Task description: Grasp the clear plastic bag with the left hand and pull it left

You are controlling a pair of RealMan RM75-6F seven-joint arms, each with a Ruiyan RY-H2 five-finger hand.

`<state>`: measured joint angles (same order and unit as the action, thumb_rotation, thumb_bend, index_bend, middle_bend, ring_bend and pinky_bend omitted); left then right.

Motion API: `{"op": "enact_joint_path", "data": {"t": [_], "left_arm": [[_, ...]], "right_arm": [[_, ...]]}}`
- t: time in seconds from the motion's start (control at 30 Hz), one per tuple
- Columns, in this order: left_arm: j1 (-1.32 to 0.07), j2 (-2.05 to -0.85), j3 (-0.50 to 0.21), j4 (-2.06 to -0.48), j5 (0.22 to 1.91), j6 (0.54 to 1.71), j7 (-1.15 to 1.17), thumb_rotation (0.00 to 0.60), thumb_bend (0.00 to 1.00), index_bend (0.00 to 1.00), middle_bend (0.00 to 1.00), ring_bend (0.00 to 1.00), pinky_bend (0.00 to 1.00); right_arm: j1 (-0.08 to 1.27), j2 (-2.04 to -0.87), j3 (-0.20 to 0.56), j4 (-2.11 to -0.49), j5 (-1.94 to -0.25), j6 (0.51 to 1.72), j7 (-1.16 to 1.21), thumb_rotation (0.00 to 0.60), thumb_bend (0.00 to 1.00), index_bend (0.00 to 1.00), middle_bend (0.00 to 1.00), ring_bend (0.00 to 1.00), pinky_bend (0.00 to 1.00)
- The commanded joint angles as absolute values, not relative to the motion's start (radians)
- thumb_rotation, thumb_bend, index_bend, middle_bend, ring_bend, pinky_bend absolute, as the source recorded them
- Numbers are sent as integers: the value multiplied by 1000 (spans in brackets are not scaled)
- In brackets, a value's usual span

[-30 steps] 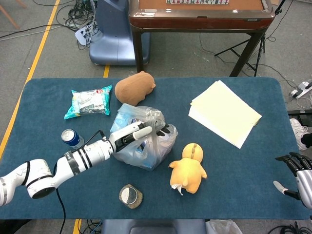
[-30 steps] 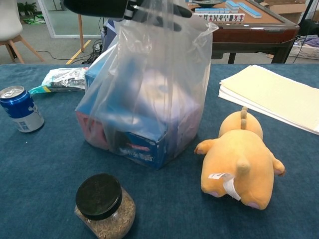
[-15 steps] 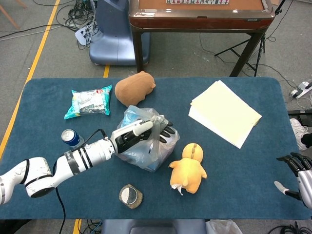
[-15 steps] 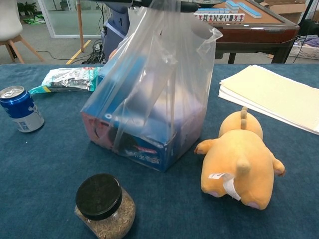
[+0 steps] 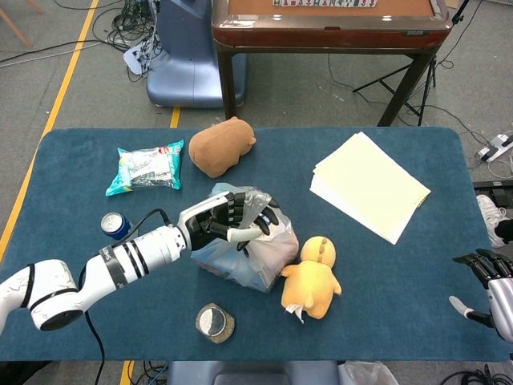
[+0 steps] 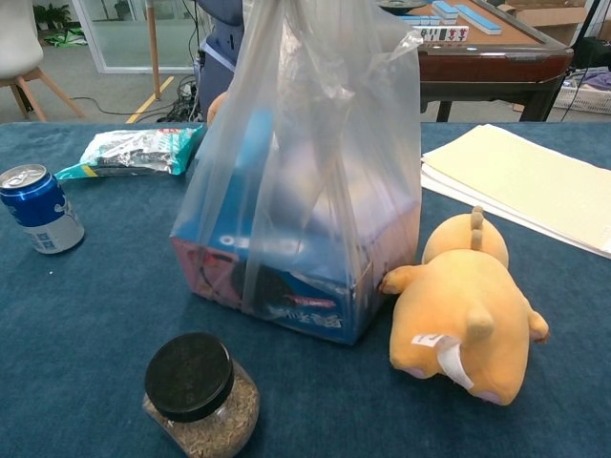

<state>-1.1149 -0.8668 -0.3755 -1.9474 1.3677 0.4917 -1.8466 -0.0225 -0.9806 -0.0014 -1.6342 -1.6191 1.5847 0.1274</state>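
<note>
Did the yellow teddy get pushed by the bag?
Yes. The yellow plush toy has shifted slightly right, toward the paper stack, as the clear plastic bag moved against it. The left hand grips the bag.

Head view high above, looking down on whole table (image 5: 385, 273), chest view low, close, level, both sharing clear plastic bag (image 6: 305, 191)

My left arm (image 5: 88, 277) is glossy white, built of rounded segments with dark seams at the joints. Its wrist, nearest the soda can (image 5: 117, 227), carries black bands. A thin black cable loops out beside it. The left hand (image 5: 228, 224) has black fingers with pale outer shells. My right hand (image 5: 487, 287) is dark too, with one white-tipped finger.
</note>
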Motion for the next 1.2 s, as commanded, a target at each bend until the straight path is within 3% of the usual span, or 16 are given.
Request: {"op": "enact_joint_path", "data": {"t": [0.03, 0.23, 0.53, 0.87, 1.07, 1.2], "left_arm": [[-1108, -846, -395, -1966, 1343, 471, -1831, 600, 203, 367, 475, 524, 857], [-1092, -801, -443, -1991, 1287, 434, -1794, 600, 219, 487, 600, 658, 994], [-1079, -733, -494, -2026, 1111, 406, -1650, 600, 352, 665, 807, 832, 1000], [-1014, -587, -562, -2114, 915, 471, -1462, 600, 431, 705, 860, 876, 1000], [-1006, -491, -624, -2091, 821, 313, -1451, 600, 445, 695, 865, 892, 1000], [-984, -469, -670, -2055, 782, 269, -1440, 600, 445, 694, 865, 892, 1000]], "right_arm": [[-21, -980, 0, -1635, -1621, 1584, 128, 600, 145, 299, 302, 163, 211], [-16, -982, 2, -1636, -1624, 1582, 128, 600, 145, 299, 302, 163, 211], [-16, -983, 3, -1633, -1624, 1585, 133, 600, 145, 299, 302, 163, 211], [-19, -982, 1, -1627, -1629, 1591, 140, 600, 145, 299, 302, 163, 211], [-19, -982, 1, -1627, -1629, 1592, 141, 600, 145, 299, 302, 163, 211], [-15, -985, 2, -1628, -1630, 1587, 139, 600, 146, 299, 302, 163, 211]]}}
